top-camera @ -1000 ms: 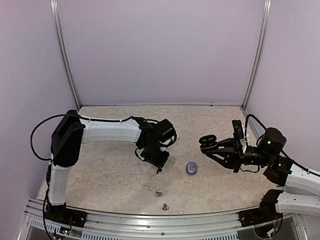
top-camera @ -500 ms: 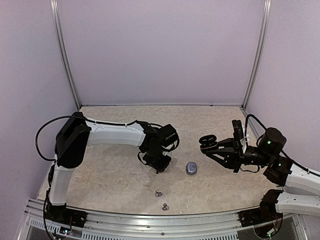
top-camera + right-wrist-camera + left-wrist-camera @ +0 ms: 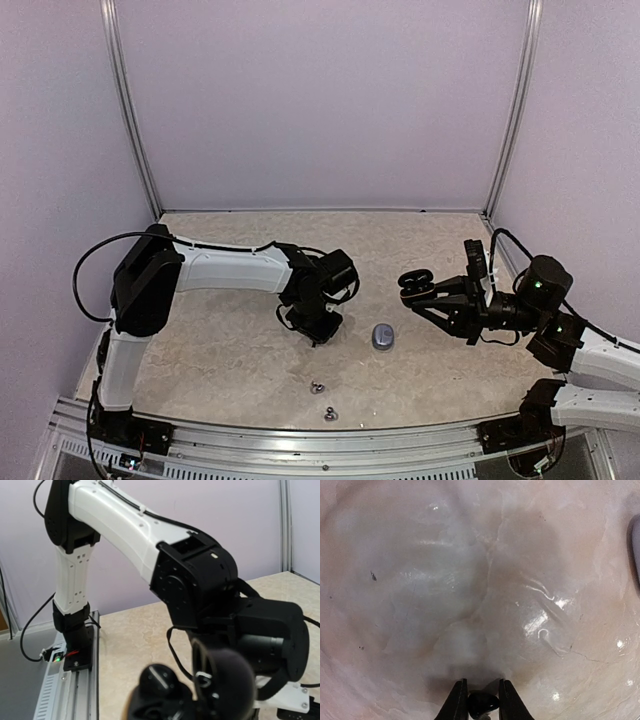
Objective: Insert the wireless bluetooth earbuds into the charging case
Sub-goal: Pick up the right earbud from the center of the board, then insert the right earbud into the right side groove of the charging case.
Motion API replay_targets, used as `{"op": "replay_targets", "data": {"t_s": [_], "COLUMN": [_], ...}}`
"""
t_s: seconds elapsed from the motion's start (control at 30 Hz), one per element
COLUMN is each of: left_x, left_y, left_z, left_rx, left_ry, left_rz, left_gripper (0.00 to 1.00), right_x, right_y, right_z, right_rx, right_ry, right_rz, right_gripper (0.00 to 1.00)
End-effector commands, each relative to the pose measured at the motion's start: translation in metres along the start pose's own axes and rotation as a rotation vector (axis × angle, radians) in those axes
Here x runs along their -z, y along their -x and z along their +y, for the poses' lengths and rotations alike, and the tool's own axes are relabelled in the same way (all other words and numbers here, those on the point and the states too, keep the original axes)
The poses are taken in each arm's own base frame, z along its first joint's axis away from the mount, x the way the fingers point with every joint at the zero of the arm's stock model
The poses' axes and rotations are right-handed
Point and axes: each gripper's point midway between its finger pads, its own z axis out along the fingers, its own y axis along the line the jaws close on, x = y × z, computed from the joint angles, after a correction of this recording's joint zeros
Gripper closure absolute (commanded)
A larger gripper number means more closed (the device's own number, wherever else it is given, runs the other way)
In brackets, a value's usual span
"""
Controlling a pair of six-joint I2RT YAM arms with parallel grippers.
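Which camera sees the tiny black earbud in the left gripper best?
The left wrist view: the black earbud sits between the fingers of the left gripper. In the top view the gripper hides it; the right wrist view misses it.

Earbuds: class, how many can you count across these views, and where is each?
3. Two earbuds lie on the table near its front edge, one just behind the other; a black earbud sits between the left gripper's fingers. More may be hidden.
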Motion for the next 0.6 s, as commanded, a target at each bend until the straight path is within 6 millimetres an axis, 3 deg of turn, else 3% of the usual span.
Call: {"op": "replay_targets", "data": {"t_s": [0.0,0.1,0.23,0.43,0.47,0.57], "left_x": [0.008,0.022,0.059,0.159,0.184,0.234], "left_y": [0.010,0.021,0.043,0.080,0.083,0.083], "left_z": [0.001,0.003,0.004,-0.002,-0.004,-0.011], "left_rx": [-0.019,-0.012,-0.019,-0.054,-0.060,-0.081], "left_ry": [0.003,-0.017,-0.038,-0.065,-0.085,-0.110], "left_rz": [-0.041,-0.108,-0.255,-0.616,-0.696,-0.880], "left_gripper": [0.80,0.83,0.86,0.90,0.90,0.89], "right_x": [0.001,0.001,-0.001,-0.005,-0.005,-0.007], "right_y": [0.018,0.020,0.023,0.034,0.037,0.044], "right_z": [-0.001,-0.001,-0.001,0.007,0.008,0.010], "right_rx": [0.036,0.044,0.070,0.179,0.203,0.268], "right_ry": [-0.009,-0.008,-0.005,0.052,0.055,0.065], "right_rz": [-0.036,-0.042,-0.051,-0.091,-0.105,-0.134], "right_gripper": [1.00,1.00,1.00,1.00,1.00,1.00]}}
